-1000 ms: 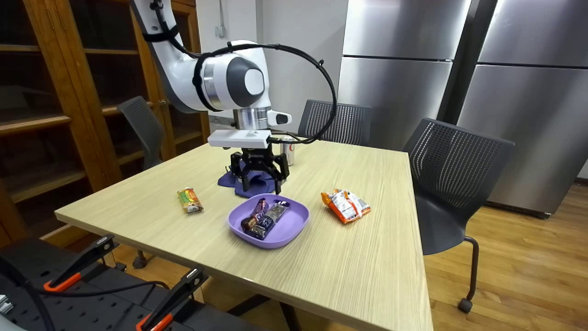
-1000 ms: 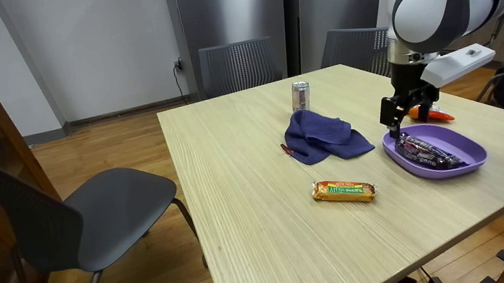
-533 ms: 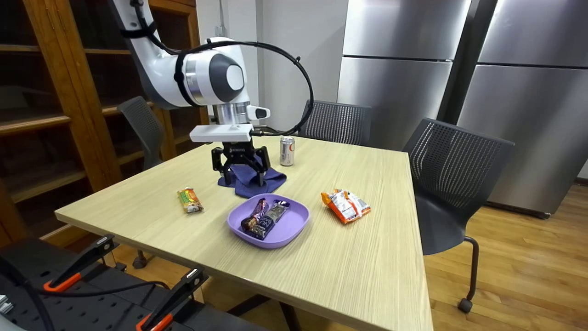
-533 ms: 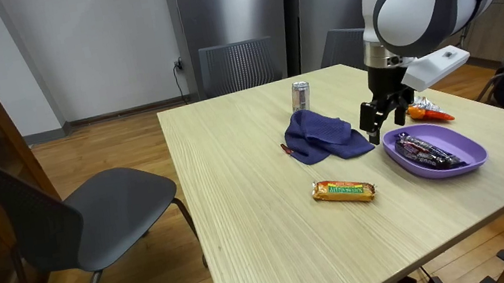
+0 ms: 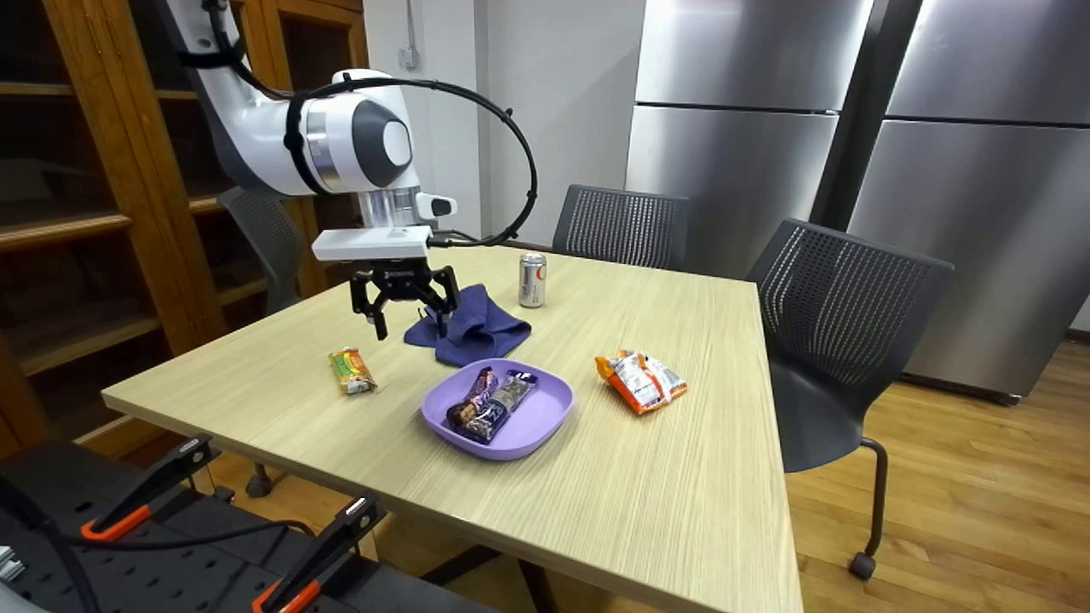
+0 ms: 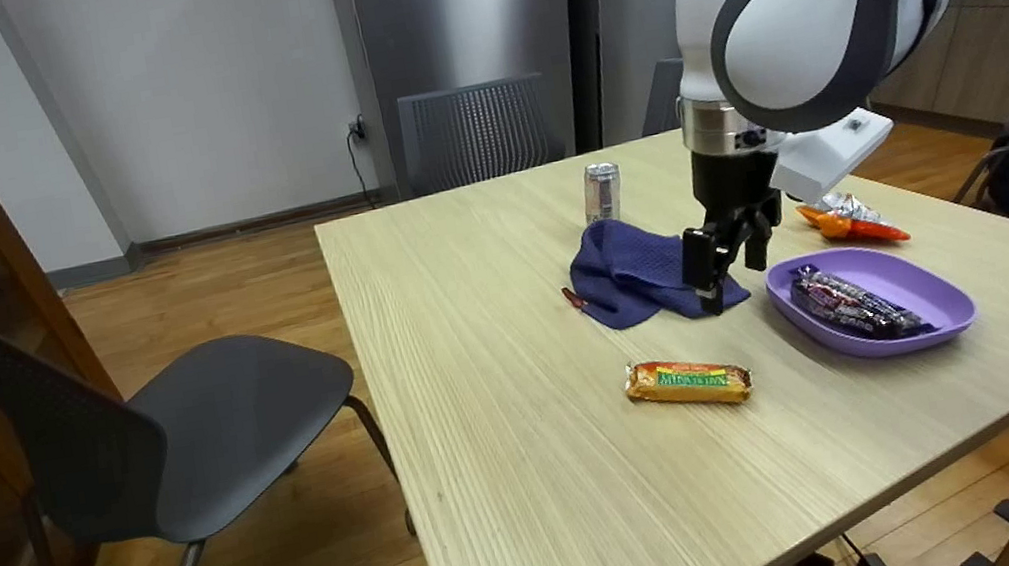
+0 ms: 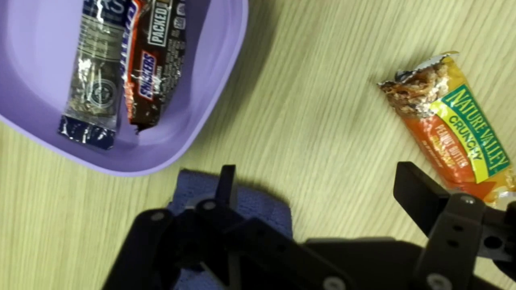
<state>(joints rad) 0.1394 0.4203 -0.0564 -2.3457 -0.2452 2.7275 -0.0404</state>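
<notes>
In the wrist view, the black two-fingered gripper (image 7: 316,171) rose from the bottom of the frame, its fingers spread wide and the pale wood-grain table (image 7: 322,104) showing between the tips. An orange-and-green foil-wrapped granola bar (image 7: 455,133) lay flat on the table at the right of the frame, its lower end partly hidden by a finger. A crumpled navy-blue cloth (image 7: 258,201) showed at the lower middle, behind the opposite finger. A shallow lilac plastic plate (image 7: 36,52) with rounded corners filled the upper left; in it, a clear-and-navy wrapped bar (image 7: 96,72) and a brown-wrapped Snickers bar (image 7: 159,68) lay side by side.

In both exterior views, the gripper hung above the table, near the granola bar but apart from it. In an exterior view, a silver cylindrical metal can (image 5: 532,281) stood upright near the centre of the frame, near the cloth, and a crinkled orange-and-white snack bag (image 5: 643,380) lay right of the plate. Brushed-steel refrigerators (image 5: 732,179) filled the upper right, and a brown wooden cabinet (image 5: 115,145) the upper left.
</notes>
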